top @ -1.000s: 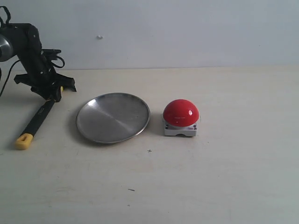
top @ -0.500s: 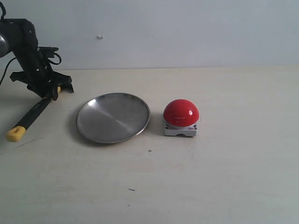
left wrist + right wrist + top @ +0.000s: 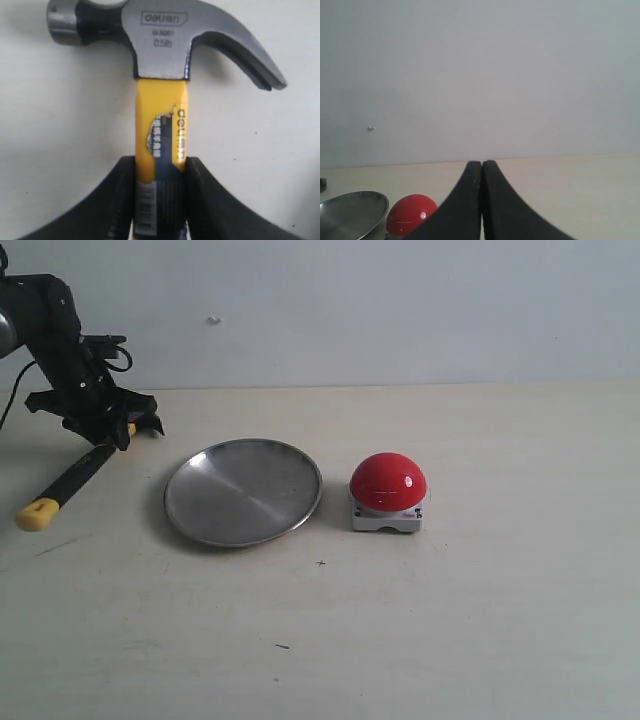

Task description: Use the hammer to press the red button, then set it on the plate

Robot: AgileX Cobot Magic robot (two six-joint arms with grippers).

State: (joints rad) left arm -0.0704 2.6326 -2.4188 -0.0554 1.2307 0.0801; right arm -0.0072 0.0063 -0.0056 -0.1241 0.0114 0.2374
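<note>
My left gripper (image 3: 118, 435) is shut on the hammer (image 3: 72, 478) at its yellow neck, at the far left of the table. The black handle slants down towards the front left and ends in a yellow tip, which hangs a little above the table over a faint shadow. In the left wrist view the dark metal head of the hammer (image 3: 160, 40) stands beyond my left gripper (image 3: 160, 162). The silver plate (image 3: 243, 490) lies to the right of the hammer. Further right sits the red button (image 3: 387, 480) on its grey base. My right gripper (image 3: 482, 162) is shut on nothing and is out of the exterior view.
A pale wall runs behind the beige table. The right wrist view catches the button (image 3: 410, 215) and part of the plate (image 3: 350, 210) low at one side. Small dark specks dot the table in front of the plate.
The left gripper has risen slightly with the hammer; the handle's yellow end has lifted off the table and swung a little to the left. The plate and button have not moved.
</note>
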